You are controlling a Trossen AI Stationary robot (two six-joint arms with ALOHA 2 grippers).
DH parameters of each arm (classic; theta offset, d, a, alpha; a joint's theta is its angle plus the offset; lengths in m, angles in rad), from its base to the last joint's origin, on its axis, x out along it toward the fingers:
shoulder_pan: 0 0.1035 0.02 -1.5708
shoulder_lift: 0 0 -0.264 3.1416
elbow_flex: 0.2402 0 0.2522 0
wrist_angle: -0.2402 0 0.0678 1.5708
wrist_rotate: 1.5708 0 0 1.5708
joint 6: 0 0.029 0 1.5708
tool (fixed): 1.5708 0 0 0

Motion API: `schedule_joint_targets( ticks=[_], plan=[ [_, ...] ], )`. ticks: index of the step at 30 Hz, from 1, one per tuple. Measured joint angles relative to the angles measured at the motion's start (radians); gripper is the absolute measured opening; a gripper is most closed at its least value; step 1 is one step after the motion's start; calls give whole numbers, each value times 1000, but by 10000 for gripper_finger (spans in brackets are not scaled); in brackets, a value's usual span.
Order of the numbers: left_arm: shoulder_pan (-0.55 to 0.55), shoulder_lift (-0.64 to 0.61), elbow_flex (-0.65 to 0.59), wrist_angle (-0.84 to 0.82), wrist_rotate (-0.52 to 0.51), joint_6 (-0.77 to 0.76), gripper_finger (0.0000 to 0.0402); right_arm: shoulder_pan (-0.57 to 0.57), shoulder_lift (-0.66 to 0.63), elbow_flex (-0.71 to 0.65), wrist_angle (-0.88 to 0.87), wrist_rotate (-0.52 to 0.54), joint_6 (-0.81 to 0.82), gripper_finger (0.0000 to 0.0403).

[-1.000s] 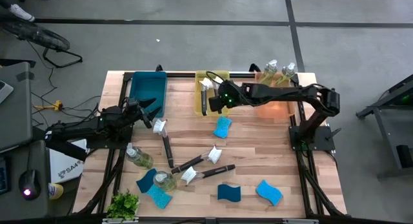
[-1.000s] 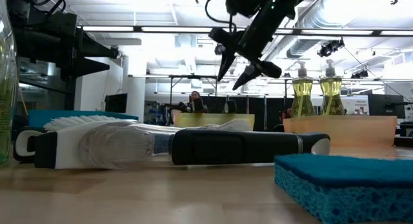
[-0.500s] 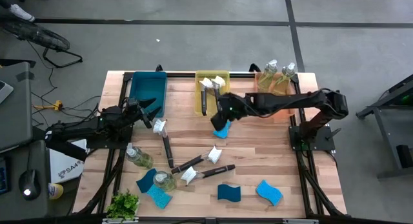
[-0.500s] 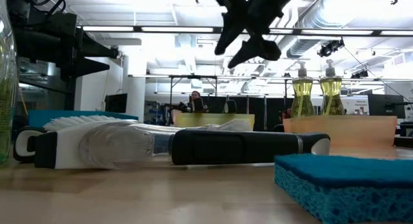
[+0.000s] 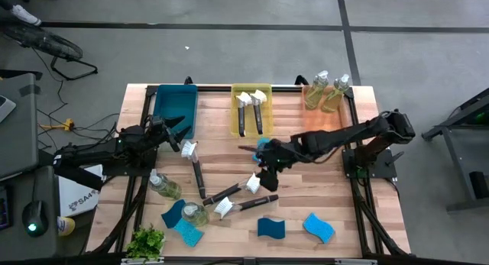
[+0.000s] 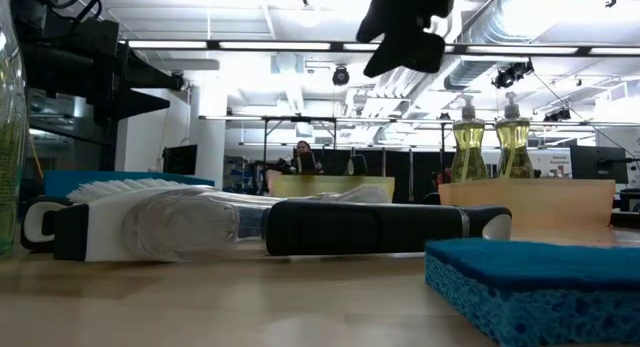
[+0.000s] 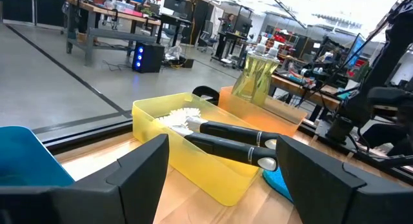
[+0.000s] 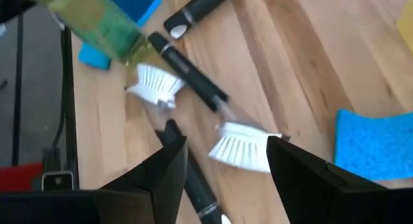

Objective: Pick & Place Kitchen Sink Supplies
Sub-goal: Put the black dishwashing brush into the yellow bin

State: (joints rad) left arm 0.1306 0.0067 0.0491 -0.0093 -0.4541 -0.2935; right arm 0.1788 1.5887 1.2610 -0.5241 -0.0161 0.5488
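Observation:
Three black-handled dish brushes (image 5: 229,193) with white heads lie crossed in the middle of the table. My right gripper (image 5: 262,176) hangs open above them, tipped down, touching nothing. In the right wrist view a white brush head (image 8: 242,146) lies below the gap of my right gripper (image 8: 226,179). Several blue sponges (image 5: 271,228) and two bottles (image 5: 164,186) rest on the wood. My left gripper (image 5: 174,132) waits open at the left, by the blue bin.
Along the far edge stand a blue bin (image 5: 174,106), a yellow bin (image 5: 264,126) holding two brushes and an orange bin (image 5: 325,127) holding two bottles (image 5: 327,91). A green plant (image 5: 147,242) sits at the near left corner. Bare wood shows at the near right.
My right gripper has swung from over the yellow bin toward the table's near edge, out over the loose brushes in the middle. It has rolled about its own line on the way. Its fingers have stayed apart and nothing on the table has moved.

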Motion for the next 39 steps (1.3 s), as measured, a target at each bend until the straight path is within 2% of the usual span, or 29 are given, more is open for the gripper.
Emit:
schedule_joint_targets(
  ticks=[8, 17, 24, 33, 39],
  plan=[
    [0, 0, 0, 0, 0, 0, 280, 105, 0, 0, -87, 128, -90, 206],
    [0, 0, 0, 0, 0, 0, 280, 151, 0, -2, -162, 100, -176, 206],
    [0, 0, 0, 0, 0, 0, 280, 189, -38, -150, -16, 35, -192, 206],
    [0, 0, 0, 0, 0, 0, 280, 269, -59, -328, 109, 82, -221, 206],
    [0, 0, 0, 0, 0, 0, 280, 307, -59, -434, 269, 99, -316, 206]
  ],
)
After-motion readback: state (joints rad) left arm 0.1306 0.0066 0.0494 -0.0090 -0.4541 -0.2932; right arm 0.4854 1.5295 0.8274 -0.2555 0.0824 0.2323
